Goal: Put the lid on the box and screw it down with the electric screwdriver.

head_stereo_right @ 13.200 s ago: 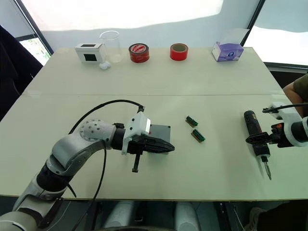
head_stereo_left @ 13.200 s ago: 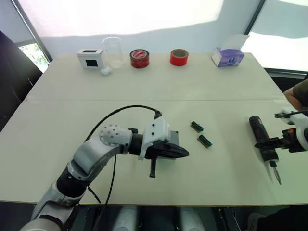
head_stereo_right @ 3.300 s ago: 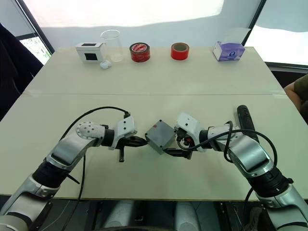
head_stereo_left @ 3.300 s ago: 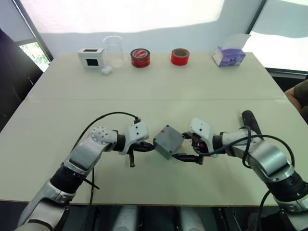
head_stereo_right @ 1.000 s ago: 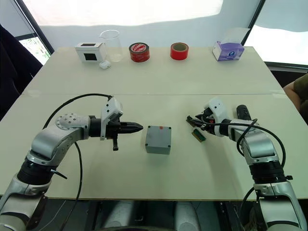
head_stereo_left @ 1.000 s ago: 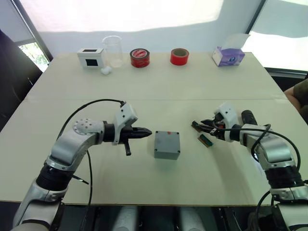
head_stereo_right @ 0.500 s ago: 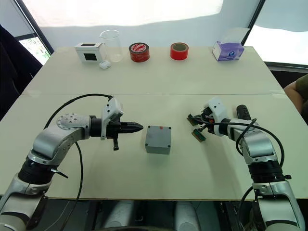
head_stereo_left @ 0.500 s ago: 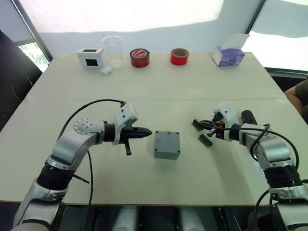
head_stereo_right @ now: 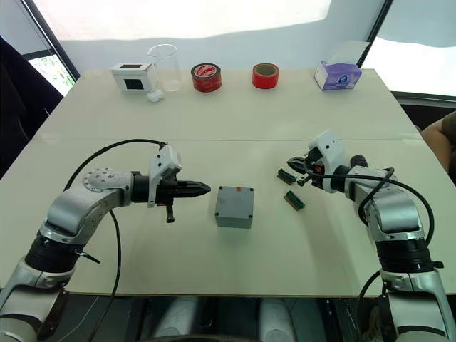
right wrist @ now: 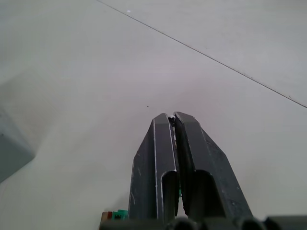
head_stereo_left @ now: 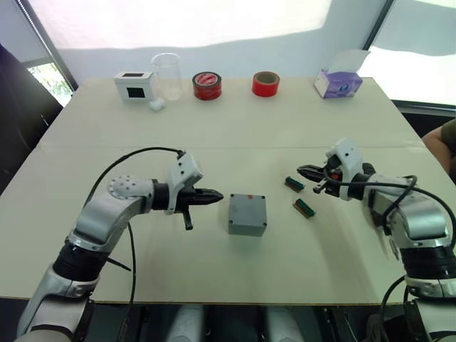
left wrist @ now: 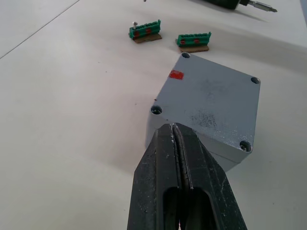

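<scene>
The grey lid (head_stereo_left: 247, 208) lies flat on the grey box (head_stereo_left: 246, 228) at mid-table, its corner holes open and a small red mark (left wrist: 176, 74) at one edge. My left gripper (head_stereo_left: 217, 197) is shut, level with the box and just left of it, not touching. My right gripper (head_stereo_left: 302, 170) is shut and raised above the table, over the farther of two green strips (head_stereo_left: 293, 184). A tiny pale speck sits at its tips, too small to identify. The electric screwdriver's bit (left wrist: 256, 5) shows beyond the strips; my right arm hides most of the tool.
Along the far edge stand a white box with a black window (head_stereo_left: 135, 85), a clear beaker (head_stereo_left: 166, 75), two red tape rolls (head_stereo_left: 206, 85) and a purple tissue box (head_stereo_left: 337, 83). The second green strip (head_stereo_left: 304, 208) lies right of the box. A person's arm (head_stereo_left: 445, 139) shows at the right edge.
My right gripper went from open to shut at the green strips, then rose up and to the right. The left arm moved down and to the left of the box.
</scene>
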`<state>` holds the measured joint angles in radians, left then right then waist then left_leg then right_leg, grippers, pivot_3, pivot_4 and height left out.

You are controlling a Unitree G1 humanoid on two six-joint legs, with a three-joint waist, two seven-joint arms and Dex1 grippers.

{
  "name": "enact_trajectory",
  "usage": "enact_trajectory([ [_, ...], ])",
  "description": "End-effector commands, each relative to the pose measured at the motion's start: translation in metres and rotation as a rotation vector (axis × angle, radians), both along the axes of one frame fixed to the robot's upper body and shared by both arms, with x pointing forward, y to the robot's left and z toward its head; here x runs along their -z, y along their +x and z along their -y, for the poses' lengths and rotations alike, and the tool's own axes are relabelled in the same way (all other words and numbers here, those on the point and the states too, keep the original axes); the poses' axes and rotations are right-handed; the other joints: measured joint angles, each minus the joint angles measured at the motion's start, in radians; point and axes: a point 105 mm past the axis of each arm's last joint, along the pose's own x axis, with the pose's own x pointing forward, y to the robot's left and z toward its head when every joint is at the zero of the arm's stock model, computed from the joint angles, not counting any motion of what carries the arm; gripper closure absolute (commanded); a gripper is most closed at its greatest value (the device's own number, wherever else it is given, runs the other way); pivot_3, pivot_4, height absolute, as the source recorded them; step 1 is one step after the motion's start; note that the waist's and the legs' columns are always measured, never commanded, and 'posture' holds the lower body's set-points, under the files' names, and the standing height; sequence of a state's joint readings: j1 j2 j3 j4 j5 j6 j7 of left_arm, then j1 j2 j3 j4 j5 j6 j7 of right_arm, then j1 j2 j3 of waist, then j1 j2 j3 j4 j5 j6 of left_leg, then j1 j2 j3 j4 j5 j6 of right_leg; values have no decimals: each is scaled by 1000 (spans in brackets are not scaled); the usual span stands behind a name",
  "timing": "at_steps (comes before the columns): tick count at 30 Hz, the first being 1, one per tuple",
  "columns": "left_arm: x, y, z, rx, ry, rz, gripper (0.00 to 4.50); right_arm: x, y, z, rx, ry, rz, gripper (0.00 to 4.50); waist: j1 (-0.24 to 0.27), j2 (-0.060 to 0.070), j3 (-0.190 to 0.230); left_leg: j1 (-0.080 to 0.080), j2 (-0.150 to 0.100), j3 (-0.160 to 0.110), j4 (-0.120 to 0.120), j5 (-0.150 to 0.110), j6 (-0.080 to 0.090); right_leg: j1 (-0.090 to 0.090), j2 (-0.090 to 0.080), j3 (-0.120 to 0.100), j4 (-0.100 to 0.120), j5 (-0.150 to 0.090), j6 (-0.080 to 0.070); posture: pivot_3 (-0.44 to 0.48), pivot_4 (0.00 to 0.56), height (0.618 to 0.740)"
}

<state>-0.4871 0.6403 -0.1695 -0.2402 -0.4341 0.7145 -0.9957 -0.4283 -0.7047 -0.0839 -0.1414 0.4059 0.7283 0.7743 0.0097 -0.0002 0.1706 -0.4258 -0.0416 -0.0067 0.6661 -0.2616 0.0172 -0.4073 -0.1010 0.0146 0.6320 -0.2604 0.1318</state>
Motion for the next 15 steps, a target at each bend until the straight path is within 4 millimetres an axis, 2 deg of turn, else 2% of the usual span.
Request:
enact_trajectory([
  [1,-13,-6,-9,13,-19,20,4500,-26,-27,-37,-174,48,47,4444,-4,0,0,0,0,0,0,0,0,0,0,0,0,0,0,0,150,740],
  [7,-11,-6,-8,8,-21,16,4500,-11,-40,-60,-212,53,-3,4444,3,0,0,0,0,-1,0,0,0,0,0,0,0,0,0,0,150,740],
  [15,-11,-7,-2,12,-42,14,4500,2,-46,-64,-226,31,-54,4444,1,0,0,0,0,-1,0,0,0,0,-1,0,0,0,0,0,150,740],
])
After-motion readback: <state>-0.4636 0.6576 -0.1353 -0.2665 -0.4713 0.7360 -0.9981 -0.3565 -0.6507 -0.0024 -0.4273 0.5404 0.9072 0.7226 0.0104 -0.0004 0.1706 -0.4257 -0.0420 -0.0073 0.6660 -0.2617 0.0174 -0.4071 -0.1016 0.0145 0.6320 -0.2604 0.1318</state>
